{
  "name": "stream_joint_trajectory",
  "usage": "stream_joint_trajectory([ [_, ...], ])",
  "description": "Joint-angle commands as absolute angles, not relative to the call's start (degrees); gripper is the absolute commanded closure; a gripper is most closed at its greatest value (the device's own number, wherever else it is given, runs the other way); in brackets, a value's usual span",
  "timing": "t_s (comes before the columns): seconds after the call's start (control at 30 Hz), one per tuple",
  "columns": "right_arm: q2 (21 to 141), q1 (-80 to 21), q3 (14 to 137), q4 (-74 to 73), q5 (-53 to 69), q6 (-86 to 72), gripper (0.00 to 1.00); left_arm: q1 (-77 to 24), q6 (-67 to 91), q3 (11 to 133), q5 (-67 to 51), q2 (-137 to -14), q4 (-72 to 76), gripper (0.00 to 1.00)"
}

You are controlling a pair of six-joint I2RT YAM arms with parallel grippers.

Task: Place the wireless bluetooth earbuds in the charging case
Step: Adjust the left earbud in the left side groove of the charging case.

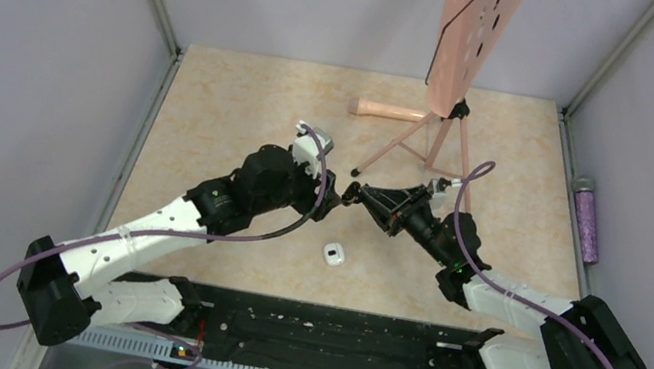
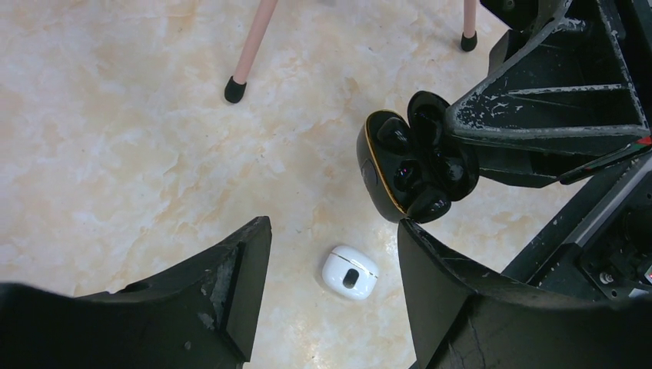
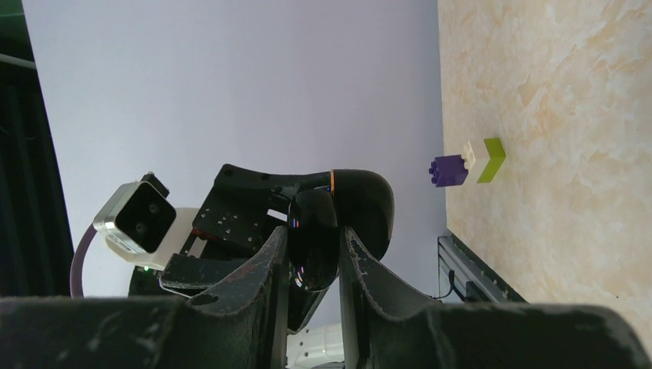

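Left wrist | left gripper (image 2: 332, 228): jaws wide, empty | right gripper (image 3: 314, 240): narrow, clamping the open black charging case (image 2: 411, 157) at 2 o'clock, off the table (image 2: 115, 154) | earbuds inside: cannot tell | small white pod (image 2: 350, 273) on table, 6 o'clock of case

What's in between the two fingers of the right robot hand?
Between the fingers of the right gripper sits the black charging case, lid open, pinched there. The right wrist view shows it.
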State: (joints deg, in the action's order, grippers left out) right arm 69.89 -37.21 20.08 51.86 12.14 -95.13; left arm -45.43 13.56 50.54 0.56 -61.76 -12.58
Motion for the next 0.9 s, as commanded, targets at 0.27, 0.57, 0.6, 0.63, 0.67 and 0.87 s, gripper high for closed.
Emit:
stream_joint_trajectory([
  [0.27,68.34,-37.11,21.47,55.72,12.44,-94.97,1.0,-45.23,14.97,52.83,3.25,-61.03,-8.02,0.34],
  [0.57,68.23,-37.11,21.22,55.81,12.24,-94.95,1.0,-45.18,14.59,53.94,4.58,-60.81,-12.69,0.37],
  [0.6,68.24,-37.09,21.31,55.85,12.23,-95.0,1.0,-45.22,14.58,53.96,4.51,-60.53,-13.41,0.36],
  [0.63,68.21,-37.09,21.27,55.94,12.22,-95.01,1.0,-45.2,14.59,53.96,4.41,-60.21,-14.02,0.37],
  [0.67,68.28,-37.1,21.23,55.98,12.26,-95.0,1.0,-45.22,14.59,53.9,4.47,-59.84,-14.76,0.36],
  [0.87,68.22,-37.05,21.23,55.89,12.28,-95.0,1.0,-45.22,13.14,53.43,-2.73,-58.62,-16.61,0.35],
])
